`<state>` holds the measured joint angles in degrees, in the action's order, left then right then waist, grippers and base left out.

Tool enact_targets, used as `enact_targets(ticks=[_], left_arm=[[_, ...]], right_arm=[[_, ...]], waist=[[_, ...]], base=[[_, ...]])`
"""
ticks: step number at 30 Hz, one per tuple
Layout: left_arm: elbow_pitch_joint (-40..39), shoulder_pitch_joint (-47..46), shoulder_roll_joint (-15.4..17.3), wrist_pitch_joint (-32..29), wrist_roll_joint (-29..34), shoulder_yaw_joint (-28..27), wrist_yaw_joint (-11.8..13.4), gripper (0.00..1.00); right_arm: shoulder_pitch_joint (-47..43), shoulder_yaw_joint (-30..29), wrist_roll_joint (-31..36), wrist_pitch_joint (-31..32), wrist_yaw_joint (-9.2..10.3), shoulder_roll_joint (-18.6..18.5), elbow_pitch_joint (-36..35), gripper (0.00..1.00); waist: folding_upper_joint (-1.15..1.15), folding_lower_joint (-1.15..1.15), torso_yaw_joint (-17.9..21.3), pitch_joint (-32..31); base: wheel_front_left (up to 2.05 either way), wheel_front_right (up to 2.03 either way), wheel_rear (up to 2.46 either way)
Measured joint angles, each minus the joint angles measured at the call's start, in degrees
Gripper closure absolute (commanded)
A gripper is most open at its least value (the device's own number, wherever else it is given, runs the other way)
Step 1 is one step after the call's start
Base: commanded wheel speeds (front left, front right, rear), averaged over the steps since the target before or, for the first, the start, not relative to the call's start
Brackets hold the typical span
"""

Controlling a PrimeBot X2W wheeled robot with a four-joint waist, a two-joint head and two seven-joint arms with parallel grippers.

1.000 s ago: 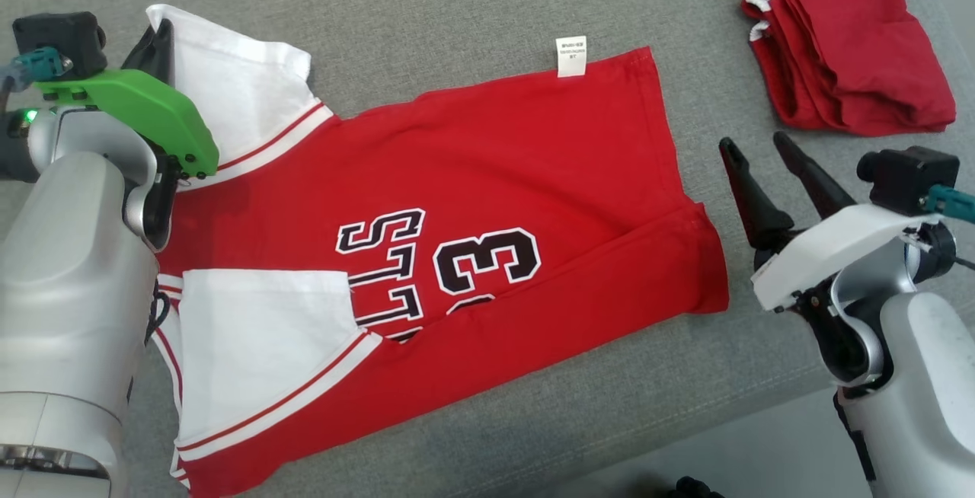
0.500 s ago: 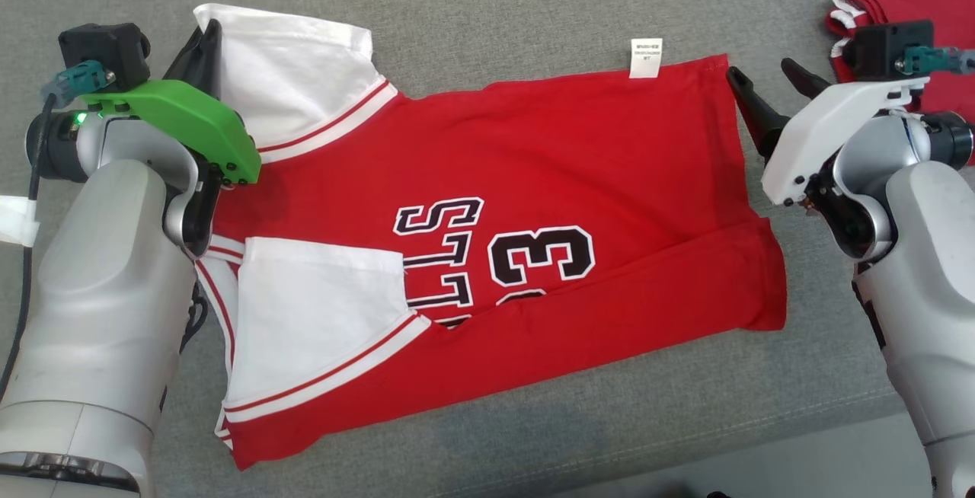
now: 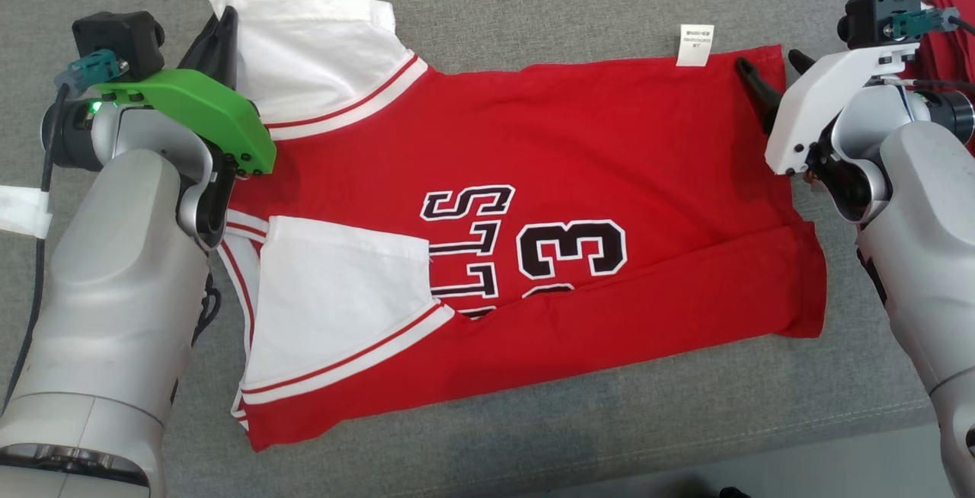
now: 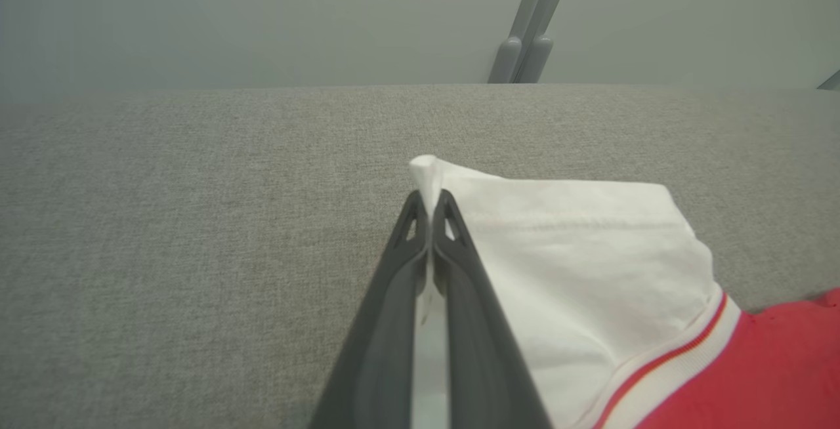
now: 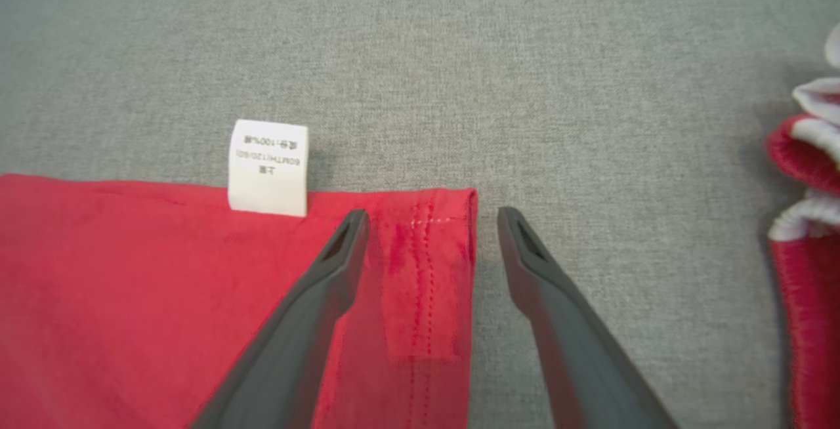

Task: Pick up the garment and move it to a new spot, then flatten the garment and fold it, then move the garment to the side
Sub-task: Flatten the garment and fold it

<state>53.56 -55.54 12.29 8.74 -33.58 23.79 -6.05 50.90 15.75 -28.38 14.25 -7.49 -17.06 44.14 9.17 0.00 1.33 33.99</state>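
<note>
The garment (image 3: pixel 548 170) is a red jersey with white sleeves and black-and-white lettering, lying flat on the grey cushion with its near long edge folded over. My left gripper (image 3: pixel 222 18) is shut on the far corner of the white sleeve (image 4: pixel 590 252), whose tip pokes up between the fingertips (image 4: pixel 430 203). My right gripper (image 3: pixel 769 64) stands open at the far hem corner (image 5: pixel 436 245) beside the white care label (image 5: pixel 268 166). One finger rests over the red cloth, the other over the bare cushion, so the hem corner lies between them.
A stack of folded red-and-white garments (image 3: pixel 948 18) lies at the far right, close behind my right wrist, and shows at the right edge (image 5: pixel 807 219) of the right wrist view. The grey cushion (image 3: pixel 533 11) stretches beyond the jersey; its front edge (image 3: pixel 762 452) runs near me.
The head camera has swung left, shifting the whole picture. My right gripper has travelled from beside the near hem up to the far hem corner, still open. The left gripper keeps its hold on the sleeve.
</note>
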Motion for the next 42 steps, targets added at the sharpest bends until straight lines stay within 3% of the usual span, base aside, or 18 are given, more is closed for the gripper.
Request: enact_targets(ticks=[1, 2, 3, 12, 15, 16, 17, 27, 35, 42], left_arm=[[0.0, 0.0, 0.0, 0.0, 0.0, 0.1, 0.0, 1.00], [0.0, -0.1, 0.0, 0.0, 0.0, 0.1, 0.0, 1.00], [0.0, -0.1, 0.0, 0.0, 0.0, 0.1, 0.0, 1.00], [0.1, -0.5, 0.1, 0.0, -0.2, 0.6, 0.0, 1.00], [0.3, -0.5, 0.1, 0.2, -0.5, 0.7, 0.0, 1.00], [0.3, -0.5, 0.1, 0.2, -0.6, 0.8, 0.0, 1.00], [0.3, -0.5, 0.1, 0.3, -0.6, 0.8, 0.0, 1.00], [-1.7, 1.7, 1.1, 3.0, -2.8, 0.4, -0.8, 1.00], [-14.4, 13.3, 4.5, 5.3, -5.9, -1.6, -1.0, 1.00], [-30.8, 30.1, 6.9, 5.4, -8.2, -3.7, 3.6, 1.00]], right_arm=[[0.4, 0.3, -0.3, -0.3, 0.00, 0.0, 0.7, 0.06], [0.7, 0.6, -0.6, -0.3, 0.00, -0.1, 1.4, 0.19], [0.7, 0.6, -0.6, -0.3, 0.00, -0.1, 1.4, 0.52], [3.4, 5.0, -3.4, -2.4, 0.00, -1.6, 6.0, 0.73], [4.1, 6.2, -3.8, -3.9, -0.01, -1.6, 7.4, 0.89], [4.4, 6.6, -3.9, -4.6, -0.01, -1.6, 7.7, 0.89], [4.6, 7.0, -4.0, -5.4, -0.01, -1.7, 8.1, 1.00], [4.3, 11.1, -7.1, -12.5, -0.01, -1.8, 9.7, 1.00], [-4.2, 15.2, -12.3, -20.7, 0.00, -3.8, 2.9, 1.00], [-13.2, 15.7, -13.8, -25.0, 0.00, -6.4, -4.2, 1.00]], waist=[[0.00, 0.00, 0.0, 0.1], [0.00, 0.00, 0.0, 0.2], [0.00, 0.00, 0.0, 0.2], [0.00, 0.00, -0.4, 0.7], [0.00, 0.00, -0.6, 0.7], [0.00, 0.00, -0.6, 0.7], [0.00, 0.00, -0.6, 0.6], [0.00, 0.00, 0.0, -1.4], [0.00, 0.00, 0.7, -5.6], [0.00, 0.00, 1.0, -9.7]], base=[[0.00, 0.00, 0.00], [0.00, 0.00, 0.00], [0.00, 0.00, 0.00], [0.00, 0.00, 0.00], [0.00, 0.00, 0.00], [0.00, 0.00, 0.00], [0.00, 0.00, 0.00], [0.00, 0.00, 0.00], [0.00, 0.00, 0.00], [0.00, 0.00, 0.00]])
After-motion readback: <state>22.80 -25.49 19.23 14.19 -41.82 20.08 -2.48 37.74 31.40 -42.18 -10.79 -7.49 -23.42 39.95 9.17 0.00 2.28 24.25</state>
